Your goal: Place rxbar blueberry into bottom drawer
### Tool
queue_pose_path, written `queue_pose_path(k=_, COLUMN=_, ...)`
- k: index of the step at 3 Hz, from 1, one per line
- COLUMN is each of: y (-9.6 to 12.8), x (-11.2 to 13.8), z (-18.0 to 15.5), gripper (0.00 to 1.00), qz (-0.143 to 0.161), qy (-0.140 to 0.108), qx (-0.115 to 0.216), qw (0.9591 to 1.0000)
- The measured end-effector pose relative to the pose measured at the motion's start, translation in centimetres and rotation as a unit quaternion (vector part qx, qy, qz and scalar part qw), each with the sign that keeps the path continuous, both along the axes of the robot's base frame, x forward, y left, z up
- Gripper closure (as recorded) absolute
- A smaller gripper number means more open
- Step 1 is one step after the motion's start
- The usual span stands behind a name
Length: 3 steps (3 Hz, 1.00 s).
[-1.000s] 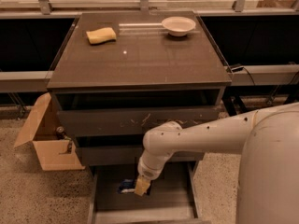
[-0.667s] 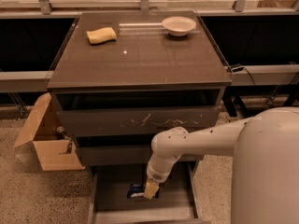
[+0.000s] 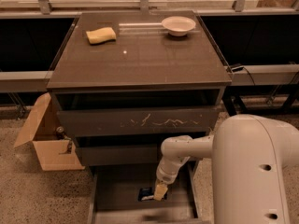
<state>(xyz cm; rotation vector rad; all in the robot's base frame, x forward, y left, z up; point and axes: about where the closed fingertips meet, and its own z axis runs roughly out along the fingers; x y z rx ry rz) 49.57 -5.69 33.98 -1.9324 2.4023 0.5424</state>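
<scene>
Camera view looks down at a dark cabinet [image 3: 140, 59] with its bottom drawer [image 3: 117, 190] pulled open. The white robot arm [image 3: 177, 153] reaches down into this drawer. The gripper [image 3: 160, 191] is low inside it, and its fingers hold one end of the rxbar blueberry [image 3: 146, 194]. The blue bar sticks out to the side, just over the grey drawer floor. On top of the cabinet sit a yellow sponge [image 3: 101, 35] and a white bowl [image 3: 178, 25]. A cardboard box [image 3: 46, 143] stands beside the cabinet.

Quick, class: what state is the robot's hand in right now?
Hand: low in the bottom drawer, closed and holding the bar.
</scene>
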Motion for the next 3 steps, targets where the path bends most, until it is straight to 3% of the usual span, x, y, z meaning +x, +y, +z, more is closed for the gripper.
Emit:
queue_pose_path(k=1, y=0.0, x=0.0, z=0.0, gripper=1.0, qz=0.0, qy=0.0, qx=0.0, qw=1.0)
queue_pose_path(k=3, y=3.7, x=2.8, z=-9.2, gripper=1.0, qz=0.08, qy=-0.031, qx=0.013, qw=0.9962)
